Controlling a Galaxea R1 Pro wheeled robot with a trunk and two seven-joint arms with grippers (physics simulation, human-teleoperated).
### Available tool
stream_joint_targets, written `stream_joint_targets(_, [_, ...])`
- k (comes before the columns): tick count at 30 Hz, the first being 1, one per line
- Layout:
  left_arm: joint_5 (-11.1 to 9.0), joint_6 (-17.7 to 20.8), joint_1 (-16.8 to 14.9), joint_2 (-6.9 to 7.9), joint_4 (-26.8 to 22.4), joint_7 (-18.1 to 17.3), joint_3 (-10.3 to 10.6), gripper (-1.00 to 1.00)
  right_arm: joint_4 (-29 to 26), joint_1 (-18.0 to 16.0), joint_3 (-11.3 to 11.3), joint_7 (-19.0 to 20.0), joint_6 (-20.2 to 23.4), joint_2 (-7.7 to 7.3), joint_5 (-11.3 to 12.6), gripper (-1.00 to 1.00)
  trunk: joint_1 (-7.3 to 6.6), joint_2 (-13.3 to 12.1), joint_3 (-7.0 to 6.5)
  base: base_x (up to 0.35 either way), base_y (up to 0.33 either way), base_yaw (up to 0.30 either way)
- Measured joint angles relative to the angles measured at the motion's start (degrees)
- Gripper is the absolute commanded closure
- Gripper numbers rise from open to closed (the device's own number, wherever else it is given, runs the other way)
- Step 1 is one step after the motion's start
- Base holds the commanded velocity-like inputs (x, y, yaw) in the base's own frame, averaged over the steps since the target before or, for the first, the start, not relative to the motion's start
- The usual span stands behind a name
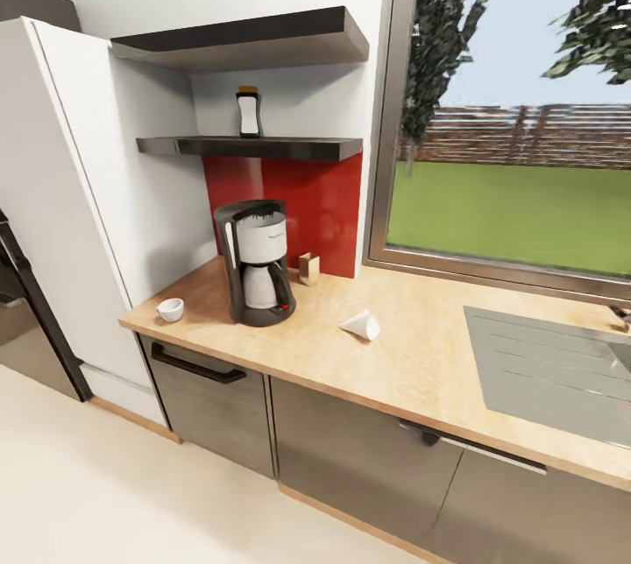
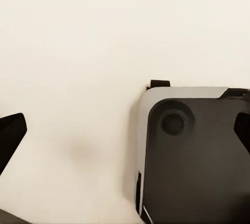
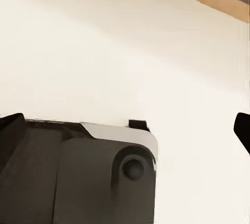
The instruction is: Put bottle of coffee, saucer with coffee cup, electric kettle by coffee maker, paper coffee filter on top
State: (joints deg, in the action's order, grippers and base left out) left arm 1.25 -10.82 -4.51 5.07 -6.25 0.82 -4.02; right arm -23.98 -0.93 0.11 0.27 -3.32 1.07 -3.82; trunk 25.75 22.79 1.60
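Observation:
The black and silver coffee maker [image 1: 254, 262] stands on the beige countertop [image 1: 421, 363], in front of the red backsplash. Above it, the bottle of coffee [image 1: 249, 111] stands upright on the lower black kitchen shelf [image 1: 263, 147]. A white coffee cup [image 1: 170, 309] sits near the counter's left corner. A white cone-shaped paper coffee filter [image 1: 362, 324] lies on its side to the right of the machine. The saucer and the electric kettle are out of view. My left gripper [image 2: 125, 133] and right gripper [image 3: 125, 130] hang open over pale floor, holding nothing.
A small wooden block [image 1: 308, 267] stands to the right of the machine. A steel sink [image 1: 543, 371] is set into the counter at the right, under a large window. A tall white cabinet [image 1: 79, 196] bounds the counter's left end. My grey-black base [image 2: 192, 156] shows below both grippers.

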Motion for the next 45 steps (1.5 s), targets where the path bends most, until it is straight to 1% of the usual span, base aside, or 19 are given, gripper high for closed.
stream_joint_targets(2, [0.06, 0.07, 0.00, 0.33, 0.34, 0.09, 0.00, -1.00, -6.08, -0.01, 0.09, 0.08, 0.07, 1.65, -0.09, -1.00, 0.00, 0.00, -0.01, 0.000, 0.000, -0.003])
stream_joint_targets(5, [0.08, 0.10, 0.00, 0.47, 0.53, 0.13, 0.00, -1.00, -11.82, 0.00, 0.47, 0.11, 0.12, 3.13, -0.13, -1.00, 0.00, 0.00, 0.00, 0.000, 0.000, -0.001])
stream_joint_targets(6, [0.06, 0.12, 0.00, 0.51, 0.59, 0.14, 0.00, -1.00, -14.42, -0.01, 1.23, 0.12, 0.13, 3.95, -0.15, -1.00, 0.00, 0.00, -0.01, 0.000, 0.000, 0.000])
stream_joint_targets(8, [0.03, 0.17, 0.00, 0.54, 1.10, 0.25, -0.02, -1.00, -20.17, -0.01, 4.10, 0.09, 0.17, 5.66, -0.16, -1.00, 0.00, 0.00, -0.01, 0.000, 0.000, 0.000])
stream_joint_targets(9, [0.03, 0.18, 0.00, 0.55, 1.27, 0.32, -0.03, -1.00, -21.76, 0.00, 5.04, 0.08, 0.19, 6.02, -0.16, -1.00, 0.00, 0.00, 0.00, 0.000, 0.000, 0.000])
stream_joint_targets(11, [0.02, 0.20, 0.00, 0.56, 1.74, 0.60, -0.06, -1.00, -27.54, -0.01, 8.93, 0.01, 0.30, 6.83, -0.14, -1.00, 0.00, 0.00, -0.01, 0.000, 0.000, 0.000])
stream_joint_targets(12, [0.02, 0.23, 0.00, 0.53, 1.86, 0.69, -0.07, -1.00, -30.57, -0.01, 10.79, -0.03, 0.35, 7.05, -0.12, -1.00, 0.00, 0.00, -0.01, 0.000, 0.000, 0.000])
stream_joint_targets(13, [0.02, 0.25, 0.00, 0.52, 1.90, 0.73, -0.08, -1.00, -32.26, 0.00, 11.69, -0.06, 0.37, 7.14, -0.11, -1.00, 0.00, 0.00, 0.00, 0.000, 0.000, 0.000])
stream_joint_targets(15, [0.02, 0.28, 0.00, 0.49, 2.00, 0.85, -0.13, -1.00, -38.34, -0.01, 14.68, -0.14, 0.49, 7.36, -0.03, -1.00, 0.00, 0.00, -0.01, 0.000, 0.000, 0.000])
stream_joint_targets(18, [-0.01, 0.31, 0.00, 0.48, 2.03, 0.90, -0.15, -1.00, -43.80, 0.00, 17.08, -0.17, 1.44, 7.57, 0.03, -1.00, 0.00, 0.00, 0.00, 0.000, 0.000, 0.000])
stream_joint_targets(20, [0.01, 0.35, 0.00, 0.50, 2.05, 0.92, -0.16, -1.00, -48.31, 0.00, 19.24, -0.18, 4.04, 7.91, 0.10, -1.00, 0.00, 0.00, -0.01, 0.000, 0.000, 0.000])
stream_joint_targets(25, [0.01, 0.40, 0.00, 0.54, 2.06, 0.83, -0.12, -1.00, -56.41, 0.00, 22.43, -0.15, 9.70, 8.56, 0.15, -1.00, -0.01, 0.00, -0.01, 0.000, 0.000, 0.000])
stream_joint_targets(28, [0.01, 0.51, 0.00, 0.50, 2.06, 0.79, -0.06, -1.00, -60.18, 0.00, 23.34, -0.18, 10.95, 8.92, 0.16, -1.00, -0.01, 0.00, -0.01, 0.000, 0.000, 0.000])
stream_joint_targets(30, [0.04, 0.47, 0.00, 0.49, 2.06, 0.77, -0.02, -1.00, -61.49, 0.01, 23.55, -0.24, 11.27, 8.92, 0.16, -1.00, 0.00, -0.01, 0.00, 0.000, 0.000, 0.000])
stream_joint_targets(36, [0.15, 0.40, 0.00, 0.46, 2.06, 0.68, 0.07, -1.00, -63.43, -0.34, 23.67, -0.48, 11.47, 8.92, 0.12, -1.00, 0.00, -0.01, 0.00, 0.004, 0.000, 0.000])
stream_joint_targets(39, [0.15, 0.39, 0.00, 0.54, 2.06, 0.67, 0.08, -1.00, -63.64, -2.18, 23.39, -0.61, 11.49, 8.92, 0.10, -1.00, -0.01, -0.01, 0.00, 0.097, 0.000, 0.000])
stream_joint_targets(42, [0.15, 0.43, 0.00, 0.66, 2.08, 0.66, 0.07, -1.00, -63.60, -5.27, 21.94, -1.70, 11.47, 8.93, 0.18, -1.00, -0.02, 0.00, 0.00, 0.218, 0.000, 0.000])
stream_joint_targets(44, [0.16, 0.44, 0.00, 0.71, 2.12, 0.66, 0.08, -1.00, -63.53, -7.36, 19.62, -3.23, 11.49, 8.93, 0.97, -1.00, -0.03, 0.00, 0.00, 0.286, 0.000, 0.000])
stream_joint_targets(45, [0.17, 0.45, 0.00, 0.71, 2.13, 0.66, 0.08, -1.00, -63.50, -7.83, 18.97, -3.56, 11.51, 8.93, 1.42, -1.00, -0.03, 0.00, 0.00, 0.306, 0.000, 0.000])
